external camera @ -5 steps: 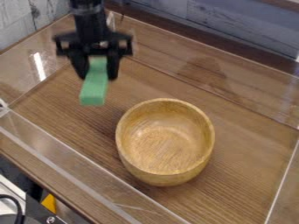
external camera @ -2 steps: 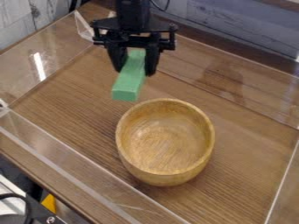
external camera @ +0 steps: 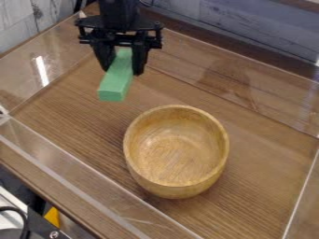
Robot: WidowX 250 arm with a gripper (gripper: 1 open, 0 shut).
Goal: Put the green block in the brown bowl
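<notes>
1. The step in hand looks to be the carry: the green block (external camera: 116, 77) is in the grip of the hand (external camera: 119, 54), which is closed on its upper end, the jaws only as far apart as the block between them.
2. The block hangs with its long side running roughly up and down in the view, its lower end free. It appears to be held above the tabletop (external camera: 247, 58), though one camera makes the height hard to judge.
3. The brown bowl (external camera: 176, 152) sits nearer the camera and off to the right in the view, apart from the block. No other object shows inside it.
4. The next move calls for bringing the block across until it is over the middle of the bowl, high enough to pass the rim, then lowering a little and letting go.
5. A release too early could leave the block on the rim or outside it.
6. The tabletop is brown wood with visible grain and long seams between boards, and a pale strip runs along its near left edge.
7. Of the room, little shows: a black cable (external camera: 18, 220) with some yellow at the lower left corner, beyond the table's edge.
</notes>
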